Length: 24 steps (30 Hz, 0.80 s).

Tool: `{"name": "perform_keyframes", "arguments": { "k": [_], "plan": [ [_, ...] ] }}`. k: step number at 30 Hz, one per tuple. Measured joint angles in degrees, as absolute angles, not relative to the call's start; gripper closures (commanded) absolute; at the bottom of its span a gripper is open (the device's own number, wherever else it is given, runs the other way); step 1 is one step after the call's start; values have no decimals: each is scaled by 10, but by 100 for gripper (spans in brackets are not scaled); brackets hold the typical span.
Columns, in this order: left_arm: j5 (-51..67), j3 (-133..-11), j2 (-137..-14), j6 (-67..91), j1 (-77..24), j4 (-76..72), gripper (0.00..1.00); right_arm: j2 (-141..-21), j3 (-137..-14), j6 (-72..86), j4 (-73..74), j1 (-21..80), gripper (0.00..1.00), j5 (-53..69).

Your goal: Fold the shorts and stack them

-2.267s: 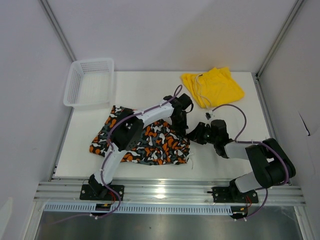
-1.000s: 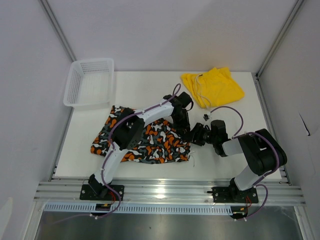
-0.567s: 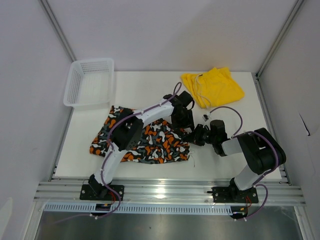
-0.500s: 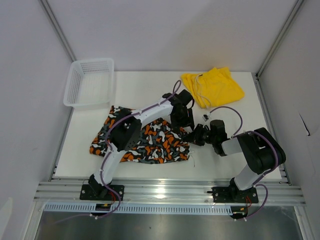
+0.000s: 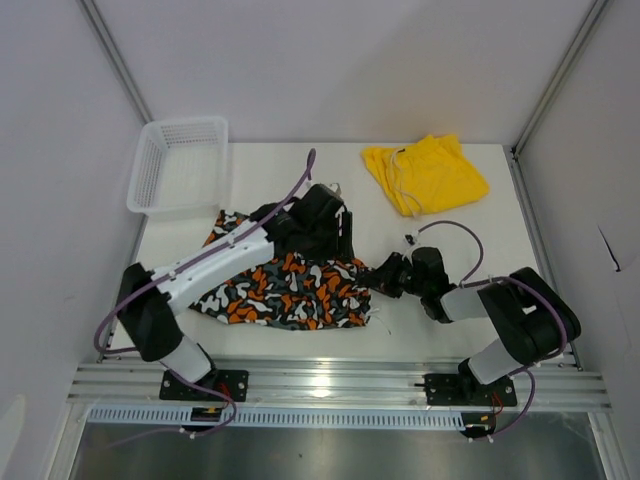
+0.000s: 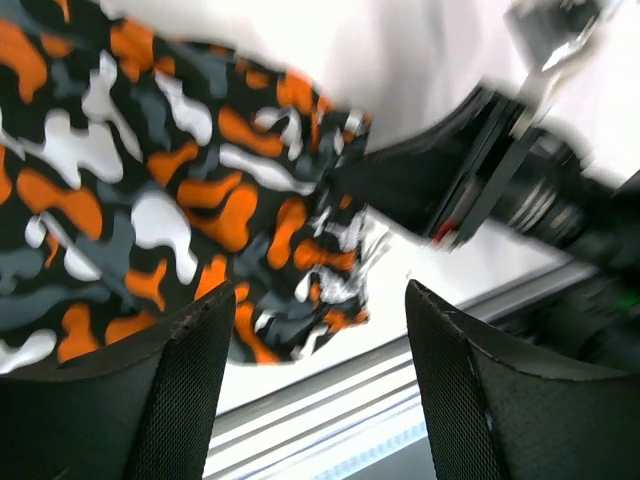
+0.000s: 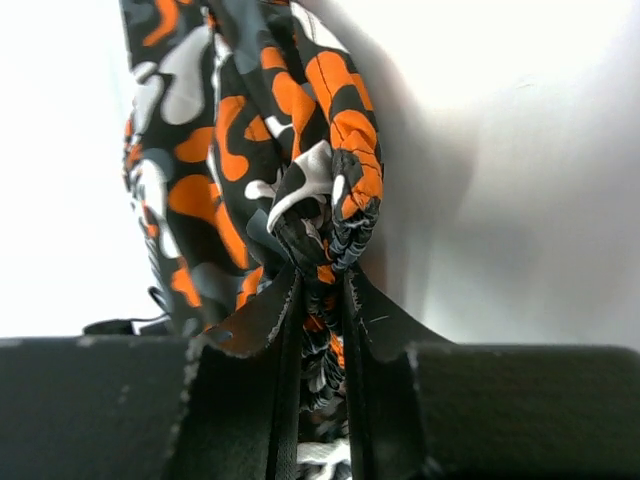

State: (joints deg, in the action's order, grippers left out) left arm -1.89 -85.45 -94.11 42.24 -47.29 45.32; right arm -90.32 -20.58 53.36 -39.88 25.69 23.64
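Pinching the bunched right end of the patterned shorts (image 5: 290, 290) with my right jaws, near the middle of the table. Left jaws hang spread wide well above that same pair. Yellow shorts (image 5: 425, 175) lie by the far right corner, white mesh basket (image 5: 185, 122) overhangs the far left.

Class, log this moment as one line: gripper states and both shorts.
left gripper: open over patterned shorts | right gripper: shut on patterned shorts edge | yellow shorts: far right, untouched
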Motion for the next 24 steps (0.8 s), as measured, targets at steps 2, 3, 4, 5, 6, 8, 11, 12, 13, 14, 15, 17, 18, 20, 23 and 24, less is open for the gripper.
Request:
{"name": "perform_keyframes", "arguments": {
  "k": [2, 3, 4, 5, 6, 8, 11, 12, 13, 14, 15, 17, 18, 20, 23, 24],
  "plan": [
    [-40, -794, -887, 406, -496, 438, 27, -868, -208, 548, -373, 276, 100, 213],
    [-53, -769, -866, 400, -511, 433, 27, -848, -209, 554, -356, 284, 100, 198],
    [-67, -744, -849, 395, -527, 424, 27, -822, -213, 558, -331, 298, 100, 177],
    [-80, -724, -835, 392, -543, 420, 26, -795, -220, 561, -300, 316, 100, 150],
    [-95, -707, -826, 390, -559, 418, 26, -769, -229, 565, -270, 338, 100, 120],
    [-122, -682, -814, 389, -590, 408, 26, -718, -249, 571, -211, 385, 100, 54],
    [-168, -665, -809, 390, -634, 404, 26, -676, -277, 578, -155, 424, 100, 0],
    [-183, -664, -809, 390, -649, 402, 25, -670, -283, 582, -141, 428, 100, -13],
    [-200, -664, -810, 391, -665, 400, 25, -668, -288, 586, -129, 429, 100, -26],
    [-216, -666, -811, 392, -679, 399, 25, -668, -291, 590, -113, 430, 100, -37],
    [-231, -669, -815, 394, -693, 400, 25, -669, -292, 595, -92, 431, 100, -49],
    [-260, -689, -832, 401, -717, 413, 25, -669, -292, 599, -73, 432, 100, -58],
    [-278, -705, -848, 407, -727, 422, 25, -669, -292, 601, -63, 432, 100, -63],
    [-312, -739, -881, 423, -745, 438, 25, -669, -292, 606, -50, 435, 100, -71],
    [-352, -769, -919, 442, -765, 461, 25, -669, -292, 613, -37, 438, 100, -77],
    [-363, -775, -927, 448, -769, 470, 25, -669, -292, 616, -36, 438, 100, -77]
  ]
}}
